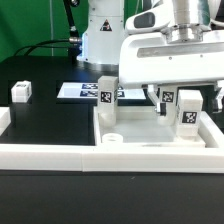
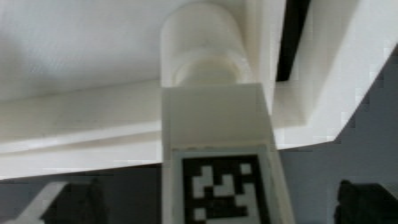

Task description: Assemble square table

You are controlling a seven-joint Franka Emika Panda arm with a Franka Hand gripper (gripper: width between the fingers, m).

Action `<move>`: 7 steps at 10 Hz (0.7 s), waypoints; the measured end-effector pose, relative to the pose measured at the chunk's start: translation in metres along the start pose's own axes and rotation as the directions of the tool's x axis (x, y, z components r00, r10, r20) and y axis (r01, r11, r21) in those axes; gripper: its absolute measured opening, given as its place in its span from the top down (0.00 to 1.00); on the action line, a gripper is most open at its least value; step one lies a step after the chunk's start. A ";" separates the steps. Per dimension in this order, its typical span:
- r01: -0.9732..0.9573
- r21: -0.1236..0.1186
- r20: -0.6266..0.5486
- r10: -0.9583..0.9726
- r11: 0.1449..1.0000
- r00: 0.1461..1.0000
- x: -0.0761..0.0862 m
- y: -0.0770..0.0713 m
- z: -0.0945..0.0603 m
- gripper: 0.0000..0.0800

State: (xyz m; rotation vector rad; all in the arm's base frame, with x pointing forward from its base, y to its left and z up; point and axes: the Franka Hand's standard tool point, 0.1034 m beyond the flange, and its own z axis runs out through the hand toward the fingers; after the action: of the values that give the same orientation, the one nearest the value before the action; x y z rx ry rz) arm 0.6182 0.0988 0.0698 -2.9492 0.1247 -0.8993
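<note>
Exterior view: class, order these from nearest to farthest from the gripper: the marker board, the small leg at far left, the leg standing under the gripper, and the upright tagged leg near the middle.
1. right leg: directly under the gripper, between its open jaws.
2. middle leg: upright, towards the view's left.
3. marker board: just left of that leg.
4. small leg: far left.
</note>
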 end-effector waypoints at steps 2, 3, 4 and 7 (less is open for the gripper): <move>-0.046 0.001 0.100 0.046 0.999 0.994 0.002 0.002 -0.009 0.19; -0.076 0.004 0.133 0.075 0.997 0.988 0.012 -0.001 -0.023 0.19; -0.091 0.002 0.162 0.090 0.996 0.983 0.013 -0.002 -0.029 0.19; -0.096 -0.006 0.174 0.096 0.995 0.980 0.012 0.000 -0.029 0.19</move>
State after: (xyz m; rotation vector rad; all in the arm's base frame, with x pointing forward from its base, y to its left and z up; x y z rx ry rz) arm 0.6120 0.0969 0.1009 -2.9729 0.2546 -0.6260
